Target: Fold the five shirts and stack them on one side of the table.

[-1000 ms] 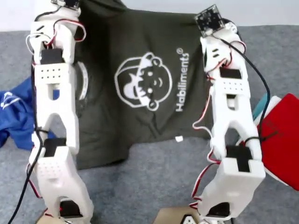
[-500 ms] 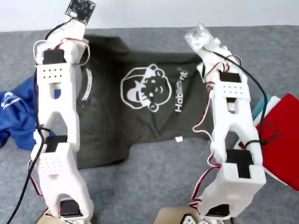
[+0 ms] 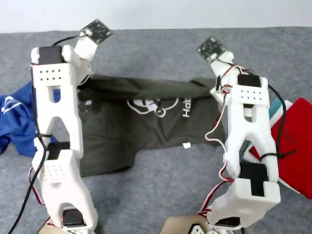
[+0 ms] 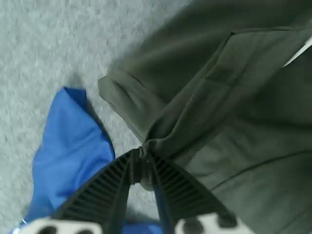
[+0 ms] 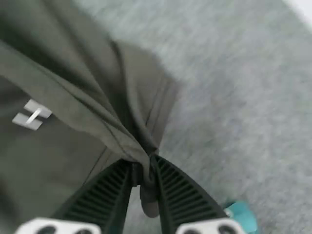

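**Olive shirt pinched at both far corners, its far edge doubled over**

The dark olive shirt [image 3: 146, 131] is spread at the centre of the grey table [image 3: 165, 195]. Its far edge is rolled into a thick fold that covers the upper part of the white print [image 3: 152, 106]. The left gripper [image 4: 140, 158] is clamped on a bunched corner of this shirt, at about 10 o'clock of the garment in the high view. The right gripper [image 5: 143, 168] is closed on a gathered pleat of the same shirt, at about 2 o'clock. Between the two grips the fold runs as a taut ridge across the table.

A crumpled blue shirt [image 3: 17, 124] is seen at 9 o'clock, just beside the olive shirt's sleeve. A red shirt [image 3: 295, 146] is seen at 3 o'clock, partly hidden by the right arm, and a teal garment [image 3: 278, 106] lies against it on its far side.
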`<state>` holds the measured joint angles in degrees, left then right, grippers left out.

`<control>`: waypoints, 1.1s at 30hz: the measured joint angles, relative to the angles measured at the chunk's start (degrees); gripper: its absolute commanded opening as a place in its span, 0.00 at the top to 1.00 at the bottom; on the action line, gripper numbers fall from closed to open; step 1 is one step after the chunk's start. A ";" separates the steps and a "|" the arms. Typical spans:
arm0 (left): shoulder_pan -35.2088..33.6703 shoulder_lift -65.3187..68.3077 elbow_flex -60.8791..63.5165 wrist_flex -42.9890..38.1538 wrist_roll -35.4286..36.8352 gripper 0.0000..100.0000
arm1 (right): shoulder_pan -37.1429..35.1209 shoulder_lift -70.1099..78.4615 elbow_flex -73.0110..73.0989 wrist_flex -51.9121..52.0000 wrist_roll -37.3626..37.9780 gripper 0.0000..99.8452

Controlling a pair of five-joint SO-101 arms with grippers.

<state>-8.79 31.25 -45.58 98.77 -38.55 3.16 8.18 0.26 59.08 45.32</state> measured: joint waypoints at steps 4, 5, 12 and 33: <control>-0.53 -3.96 8.70 0.09 -3.25 1.00 | 0.00 -0.35 0.00 7.74 3.08 0.99; -0.53 -5.89 11.87 0.09 -4.31 0.99 | 0.00 -0.35 0.00 9.14 3.25 0.99; 0.53 -19.96 36.22 0.09 -10.37 0.99 | 0.18 -0.35 0.00 17.49 3.78 0.99; -1.76 -24.18 51.43 0.09 -14.42 0.85 | 1.58 -0.35 7.30 16.97 6.42 0.78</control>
<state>-10.55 7.08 5.85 98.86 -52.97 4.75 7.82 7.56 76.04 51.74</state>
